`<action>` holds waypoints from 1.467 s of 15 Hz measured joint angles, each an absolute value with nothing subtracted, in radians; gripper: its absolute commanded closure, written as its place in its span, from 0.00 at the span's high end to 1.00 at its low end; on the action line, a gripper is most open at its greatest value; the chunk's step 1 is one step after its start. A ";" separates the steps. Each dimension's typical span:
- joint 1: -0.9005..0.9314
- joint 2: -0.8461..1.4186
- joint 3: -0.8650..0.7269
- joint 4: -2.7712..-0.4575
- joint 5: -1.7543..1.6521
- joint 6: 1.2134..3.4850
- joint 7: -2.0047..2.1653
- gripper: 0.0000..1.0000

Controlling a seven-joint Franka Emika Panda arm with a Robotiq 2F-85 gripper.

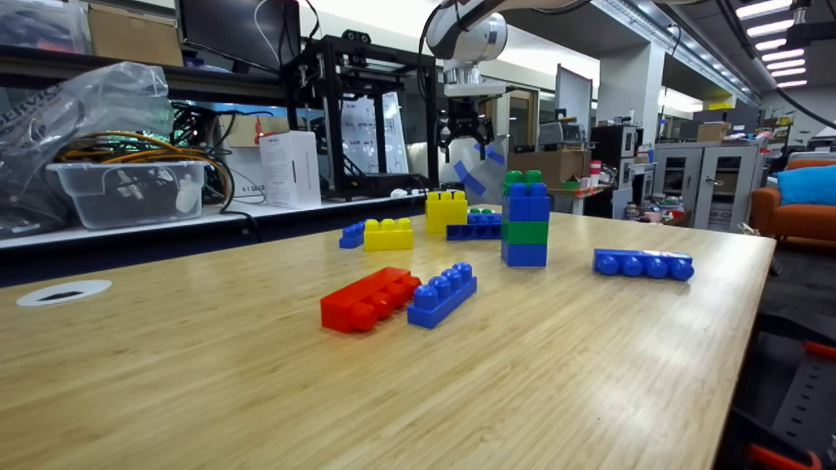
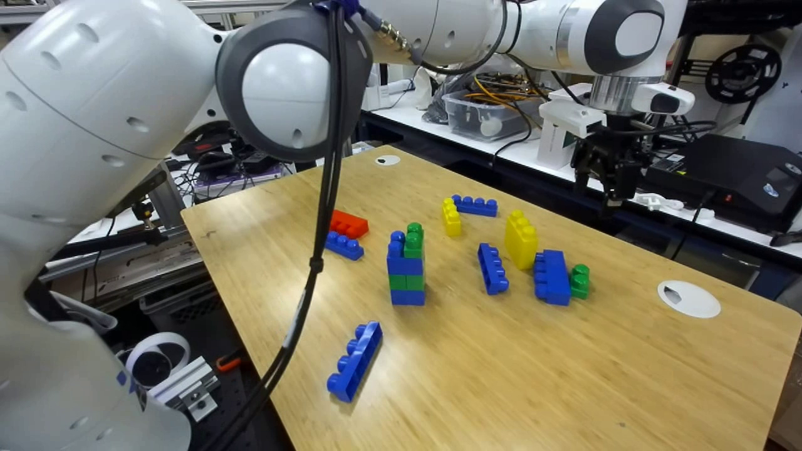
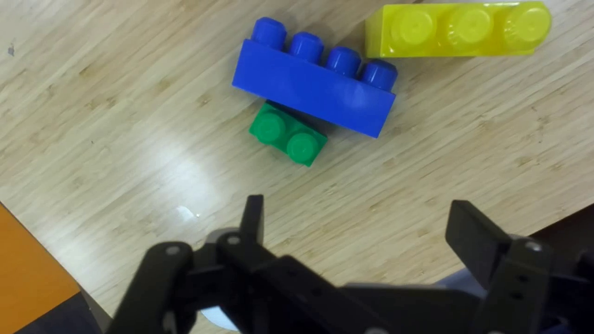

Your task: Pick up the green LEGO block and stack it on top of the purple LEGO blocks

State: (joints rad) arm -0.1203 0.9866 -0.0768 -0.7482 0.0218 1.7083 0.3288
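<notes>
The green LEGO block point(image 3: 287, 133) stands studs up on the table in the wrist view, close beside a long blue brick. In an exterior view the green block point(image 2: 579, 281) is at the far side of the brick group. Only its studs point(image 1: 482, 210) show over blue bricks in an exterior view. The purple LEGO blocks look blue and form an upright tower point(image 1: 524, 255) point(image 2: 406, 297) with a green layer between them; its top is part blue, part green. My gripper point(image 3: 357, 202) point(image 1: 465, 155) hangs high above the table, open, nothing between its fingers, off to one side of the green block.
The long blue brick point(image 3: 315, 88) lies on its side by the green block, near a tall yellow brick point(image 3: 464, 30) point(image 2: 521, 240). A lower yellow brick point(image 1: 388, 235), a red brick point(image 1: 366, 300) and several other blue bricks are scattered around. Shelving with a printer frame point(image 1: 366, 85) stands beyond the table.
</notes>
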 measured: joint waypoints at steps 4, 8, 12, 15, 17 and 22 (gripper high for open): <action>-0.131 1.041 -0.077 -0.672 0.022 1.657 0.375 1.00; -0.139 1.048 -0.077 -0.640 0.022 1.611 0.427 1.00; -0.142 1.063 -0.077 -0.639 0.022 1.604 0.463 1.00; -0.147 1.095 -0.077 -0.640 0.022 1.605 0.468 1.00; -0.151 1.112 -0.077 -0.640 0.022 1.605 0.468 1.00; -0.159 1.131 -0.077 -0.641 0.022 1.607 0.472 1.00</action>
